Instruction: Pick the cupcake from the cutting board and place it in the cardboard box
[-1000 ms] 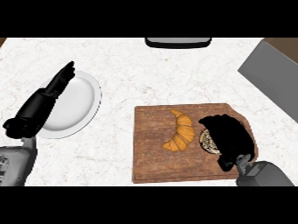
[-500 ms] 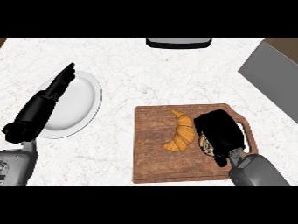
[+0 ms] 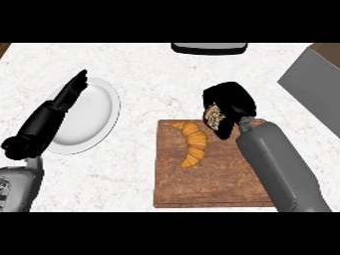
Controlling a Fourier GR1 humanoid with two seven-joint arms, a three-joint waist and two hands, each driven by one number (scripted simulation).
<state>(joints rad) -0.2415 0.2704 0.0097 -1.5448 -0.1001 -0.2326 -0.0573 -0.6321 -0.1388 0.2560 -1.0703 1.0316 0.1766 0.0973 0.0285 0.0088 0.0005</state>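
My right hand (image 3: 233,104) is curled round the cupcake (image 3: 214,117), of which only a pale speckled patch shows between the black fingers. It is lifted over the far edge of the wooden cutting board (image 3: 211,184). An orange croissant (image 3: 192,143) lies on the board's left half. The grey slanted panel (image 3: 323,89) at the right edge looks like the box's side; its brown inside is partly in view. My left hand (image 3: 64,99) rests open, fingers straight, over the white plate (image 3: 91,119).
A dark object (image 3: 209,48) sits at the counter's far edge, top centre. White marble counter (image 3: 150,74) lies between the board and the far edge. Brown floor shows at the upper left corner.
My right hand has closed on the cupcake and risen off the board, moving toward the far edge. The right forearm now reaches further in. The left arm has kept still.
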